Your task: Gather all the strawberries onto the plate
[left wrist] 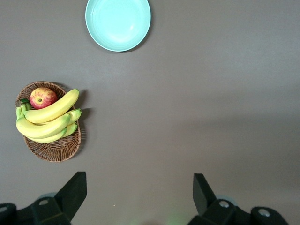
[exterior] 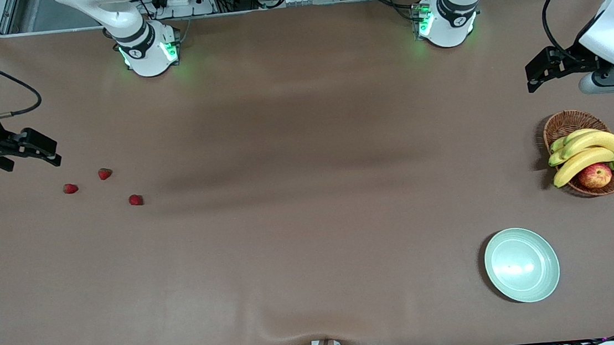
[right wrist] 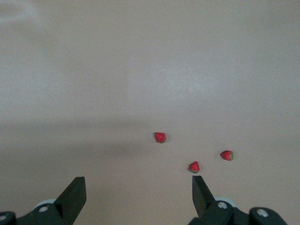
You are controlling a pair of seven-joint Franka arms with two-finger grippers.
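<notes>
Three small red strawberries lie on the brown table at the right arm's end: one (exterior: 70, 188), a second (exterior: 105, 173) and a third (exterior: 135, 199). The right wrist view shows them too (right wrist: 160, 137) (right wrist: 194, 167) (right wrist: 227, 155). My right gripper (exterior: 49, 150) (right wrist: 138, 180) hangs open and empty over the table just beside them. The pale mint-green plate (exterior: 522, 265) (left wrist: 118, 23) sits empty at the left arm's end, nearer the front camera. My left gripper (exterior: 531, 78) (left wrist: 139, 178) is open and empty over bare table close to the basket.
A brown wicker basket (exterior: 564, 123) (left wrist: 51, 152) with bananas (exterior: 583, 155) and a red-yellow apple (exterior: 595, 175) stands farther from the front camera than the plate. Both arm bases (exterior: 149, 53) (exterior: 446, 21) stand along the table's back edge.
</notes>
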